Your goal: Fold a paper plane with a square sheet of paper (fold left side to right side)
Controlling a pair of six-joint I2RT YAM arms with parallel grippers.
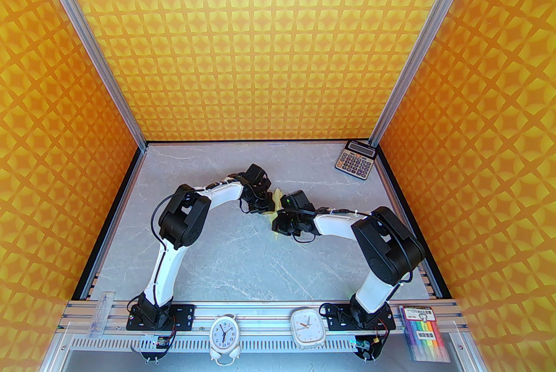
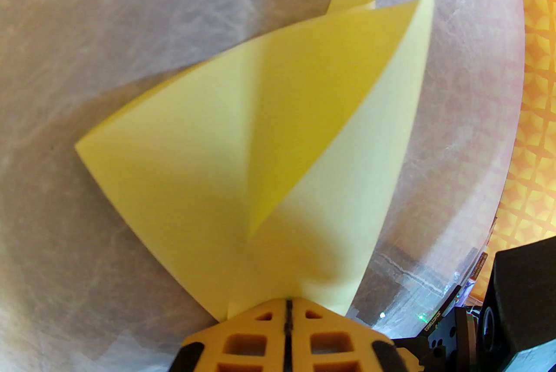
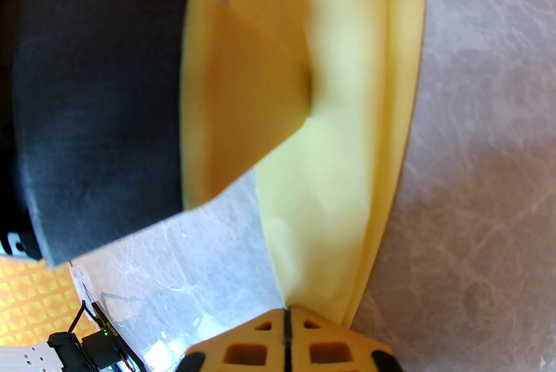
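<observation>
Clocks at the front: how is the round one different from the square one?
The round clock is a circle; the square clock has rounded corners. The round clock's hands are all dark; the square clock has a red one. The round clock sits left of the square clock. Both are white, on the metal rail.

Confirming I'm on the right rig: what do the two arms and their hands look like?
The left arm and right arm match: white link shells, bulky black joint housings, thin black cables looping outside. A small green light glows on the right wrist. The left hand and right hand each have orange-yellow fingers with square cut-outs.
</observation>
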